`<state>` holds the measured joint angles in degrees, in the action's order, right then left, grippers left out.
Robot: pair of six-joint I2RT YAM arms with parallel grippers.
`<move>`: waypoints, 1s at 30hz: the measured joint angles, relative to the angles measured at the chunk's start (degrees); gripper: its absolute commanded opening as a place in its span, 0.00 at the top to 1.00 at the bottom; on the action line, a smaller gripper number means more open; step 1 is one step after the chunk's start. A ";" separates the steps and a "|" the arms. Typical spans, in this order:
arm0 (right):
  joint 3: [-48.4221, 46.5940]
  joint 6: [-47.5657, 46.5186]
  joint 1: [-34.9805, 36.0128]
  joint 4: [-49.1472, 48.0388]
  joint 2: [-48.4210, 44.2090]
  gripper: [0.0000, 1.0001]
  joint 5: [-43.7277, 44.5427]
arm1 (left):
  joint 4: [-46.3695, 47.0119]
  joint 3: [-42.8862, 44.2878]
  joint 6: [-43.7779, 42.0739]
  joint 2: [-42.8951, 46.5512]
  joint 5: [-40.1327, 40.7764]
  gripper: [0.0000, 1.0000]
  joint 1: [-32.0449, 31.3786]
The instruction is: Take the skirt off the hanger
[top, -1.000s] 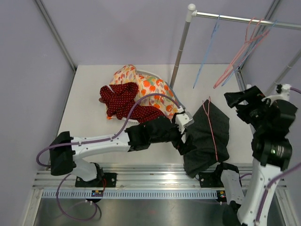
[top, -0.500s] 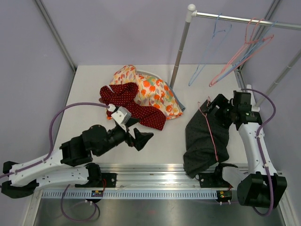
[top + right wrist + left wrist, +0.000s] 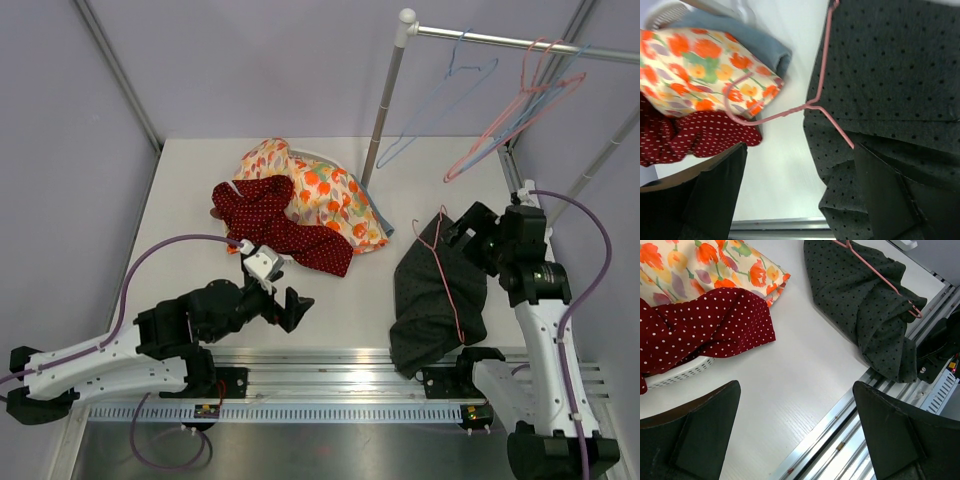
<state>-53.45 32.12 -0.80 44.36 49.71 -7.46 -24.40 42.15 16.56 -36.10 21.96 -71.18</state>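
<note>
My left gripper (image 3: 292, 303) is spread wide over the bare table (image 3: 350, 312), gripping nothing. My right gripper (image 3: 462, 235) is spread too, empty, above the skirt (image 3: 430, 300), which lies at four o'clock with the pink hanger (image 3: 447, 275) across it.

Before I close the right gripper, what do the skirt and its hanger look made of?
Skirt: soft fabric, matte dark grey with small black dots; it folds and drapes limply. Hanger: thin pink wire, probably coated metal, with a smooth finish; the neck is twisted below the hook.
</note>
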 measured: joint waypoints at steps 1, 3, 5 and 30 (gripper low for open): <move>-1.68 -0.15 0.02 1.01 -1.64 0.06 0.48 | 0.09 -0.02 0.02 0.00 0.00 0.01 0.00; -4.50 -0.42 0.02 1.92 -2.89 0.07 0.22 | 0.15 -0.02 0.02 -0.02 0.00 0.01 0.00; -7.34 -1.11 0.37 2.32 -2.69 0.08 -1.70 | 0.17 -0.04 0.02 -0.07 -0.02 0.01 0.00; -26.49 -16.55 22.95 13.40 27.65 0.07 21.86 | 1.64 -1.95 1.29 2.29 0.02 0.01 0.00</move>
<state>-79.94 15.57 22.15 57.76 77.36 14.39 -22.76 40.21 17.85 -33.80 21.98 -71.18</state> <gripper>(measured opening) 0.932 0.987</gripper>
